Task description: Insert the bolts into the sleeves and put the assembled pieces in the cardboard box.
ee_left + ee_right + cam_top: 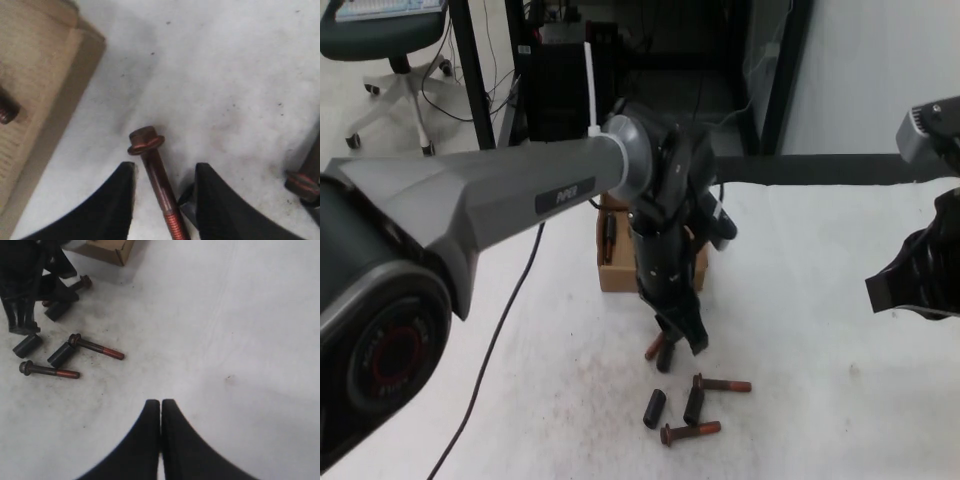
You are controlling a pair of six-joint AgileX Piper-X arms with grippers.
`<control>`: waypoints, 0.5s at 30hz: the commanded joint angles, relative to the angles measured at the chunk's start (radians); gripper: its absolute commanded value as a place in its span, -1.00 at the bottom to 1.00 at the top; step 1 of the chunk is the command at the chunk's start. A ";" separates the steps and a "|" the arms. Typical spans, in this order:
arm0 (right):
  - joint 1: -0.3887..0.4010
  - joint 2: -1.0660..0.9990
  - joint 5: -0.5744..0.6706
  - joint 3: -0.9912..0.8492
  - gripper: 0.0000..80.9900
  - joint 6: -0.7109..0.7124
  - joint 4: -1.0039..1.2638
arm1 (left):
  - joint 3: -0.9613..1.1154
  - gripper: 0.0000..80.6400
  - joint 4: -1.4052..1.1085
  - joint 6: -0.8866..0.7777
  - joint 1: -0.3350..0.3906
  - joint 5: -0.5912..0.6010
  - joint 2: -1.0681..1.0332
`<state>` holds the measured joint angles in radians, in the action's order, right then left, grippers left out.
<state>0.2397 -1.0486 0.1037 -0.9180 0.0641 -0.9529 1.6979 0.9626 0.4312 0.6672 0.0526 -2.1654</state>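
My left gripper (pixel 165 172) sits low over the white bench (pixel 225 75). Its two matte black fingers (pixel 112 210) are spread apart, and a coppery bolt (pixel 152 160) lies flat on the bench in the gap. I see a sliver of bench on each side of it, so neither finger is touching it. The bolt has a flanged hex head, a smooth round shank and a redder threaded stretch (its tip runs out of sight between my fingers). Just beside it is the cardboard box (pixel 45 75), brown, with a ribbed corrugated face. A dark metal stub (pixel 7 110) shows inside, and I cannot tell what piece it belongs to.

My right gripper (pixel 160 402) hangs over bare bench, well apart from the parts. Its smooth black fingertips are pressed together with nothing between them. From there I see three loose bolts (pixel 97 347) (pixel 47 370) with dark heads and red-tinted threads, and three short black cylindrical sleeves (pixel 27 345) (pixel 62 354). One sleeve lies just beside a bolt head. The bench is speckled with dark grime around them.

From above, my left gripper stands between the box and this scatter.
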 commanded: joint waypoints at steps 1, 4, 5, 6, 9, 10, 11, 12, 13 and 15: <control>-0.005 0.010 0.006 -0.003 -0.98 0.012 -0.003 | -0.002 -0.10 0.003 -0.022 -0.012 0.010 0.013; -0.005 0.010 0.006 -0.003 -0.98 0.012 -0.003 | -0.002 -0.10 0.001 -0.032 -0.012 0.011 0.013; -0.005 0.010 0.006 -0.003 -0.98 0.012 -0.003 | -0.002 -0.10 0.001 -0.042 -0.012 0.011 0.013; -0.005 0.010 0.006 -0.003 -0.98 0.012 -0.003 | -0.002 -0.10 0.001 -0.055 -0.012 0.011 0.013; -0.005 0.010 0.006 -0.003 -0.98 0.012 -0.003 | -0.002 -0.10 0.001 -0.120 -0.012 0.018 0.013; -0.005 0.010 0.006 -0.003 -0.98 0.012 -0.003 | -0.002 -0.10 0.001 -0.138 -0.012 0.020 0.013; -0.005 0.010 0.006 -0.003 -0.98 0.012 -0.003 | -0.002 -0.10 0.001 -0.153 -0.012 0.028 0.013; -0.005 0.010 0.006 -0.003 -0.98 0.012 -0.003 | -0.002 -0.10 0.001 -0.159 -0.012 0.037 0.013; -0.005 0.010 0.006 -0.003 -0.98 0.012 -0.003 | -0.002 -0.10 0.001 -0.166 -0.012 0.038 0.013; -0.005 0.010 0.006 -0.003 -0.98 0.012 -0.003 | -0.002 -0.10 0.004 -0.170 -0.012 0.038 0.013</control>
<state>0.2397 -1.0486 0.1037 -0.9180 0.0668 -0.9546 1.6979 0.9655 0.2870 0.6537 0.0814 -2.1654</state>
